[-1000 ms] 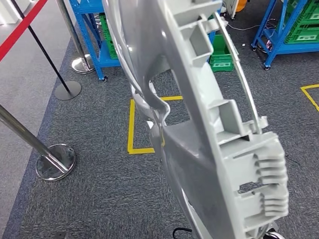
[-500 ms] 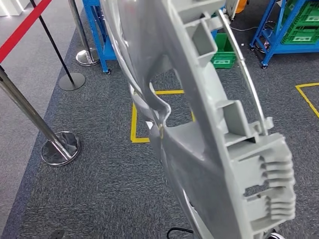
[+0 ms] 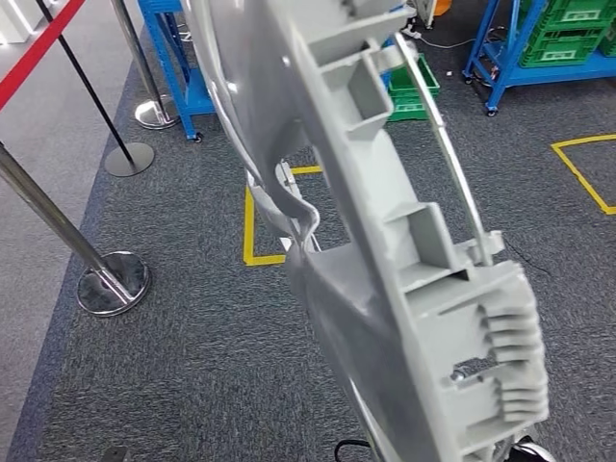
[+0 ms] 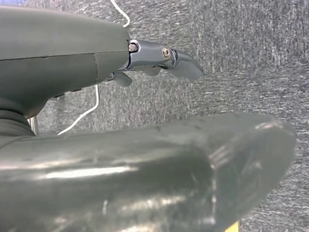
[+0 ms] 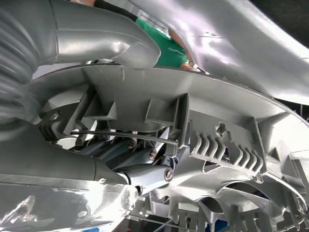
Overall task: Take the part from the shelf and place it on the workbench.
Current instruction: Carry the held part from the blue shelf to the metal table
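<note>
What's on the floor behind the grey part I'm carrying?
Behind the grey part lies dark carpet with a yellow taped square, partly covered. Past it stand blue racks and a green crate. The floor straight behind the part's middle is hidden.

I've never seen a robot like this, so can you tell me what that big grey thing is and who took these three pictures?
The robot took them itself. One camera sits high on its body and looks down; there the big grey plastic part it carries fills the middle, over a dark carpet with yellow floor tape, shiny posts and blue shelves. A camera at each wrist gives the other two. The right hand has its fingers hooked into the part's ribs. The left hand shows above the part's dark edge, fingers slightly curved.
</note>
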